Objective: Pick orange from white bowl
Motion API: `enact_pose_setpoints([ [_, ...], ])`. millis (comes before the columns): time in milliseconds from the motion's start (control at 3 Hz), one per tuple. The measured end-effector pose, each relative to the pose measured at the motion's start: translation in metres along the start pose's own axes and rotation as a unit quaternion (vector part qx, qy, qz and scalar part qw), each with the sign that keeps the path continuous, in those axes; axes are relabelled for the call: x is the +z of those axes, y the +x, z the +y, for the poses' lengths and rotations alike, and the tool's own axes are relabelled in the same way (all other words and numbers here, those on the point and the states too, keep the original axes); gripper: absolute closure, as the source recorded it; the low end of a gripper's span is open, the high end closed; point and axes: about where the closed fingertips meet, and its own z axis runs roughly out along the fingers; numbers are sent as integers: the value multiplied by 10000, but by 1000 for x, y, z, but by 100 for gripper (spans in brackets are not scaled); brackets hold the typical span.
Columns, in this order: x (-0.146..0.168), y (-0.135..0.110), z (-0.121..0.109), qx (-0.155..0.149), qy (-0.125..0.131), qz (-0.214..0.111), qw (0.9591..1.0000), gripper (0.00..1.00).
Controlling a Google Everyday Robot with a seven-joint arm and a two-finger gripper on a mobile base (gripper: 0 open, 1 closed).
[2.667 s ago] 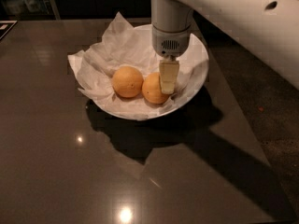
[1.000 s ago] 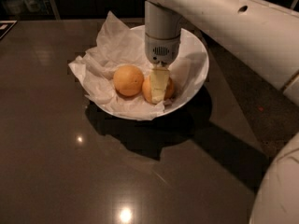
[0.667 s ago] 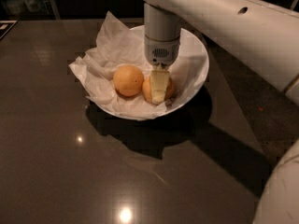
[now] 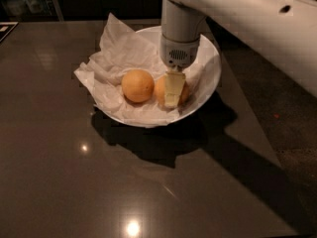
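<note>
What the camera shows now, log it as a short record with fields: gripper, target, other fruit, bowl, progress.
gripper: gripper lowered into the white bowl, down at the orange
target: the orange, resting on the crumpled paper, partly hidden by the gripper
other fruit: second orange beside it on the left, uncovered
bowl: on the dark table, lined with the paper
progress: orange not yet lifted out

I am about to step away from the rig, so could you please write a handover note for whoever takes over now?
End effector: down inside the white bowl, at the orange on the view's right; grip not confirmed.
The orange lies on the paper lining, a second orange beside it.
Done: approach. Left: confirm the grasp, lift the orange out.
</note>
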Motion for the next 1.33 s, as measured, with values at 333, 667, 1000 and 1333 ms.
enact_pose_setpoints([
  [333,-37,16,18,7,493,-590,9970,100],
  [667,-80,33,40,-99,926,-1128,9892,100],
  [1000,-119,33,68,-507,1266,-1466,9797,100],
  [1333,-149,29,95,-946,1484,-1653,9704,100],
])
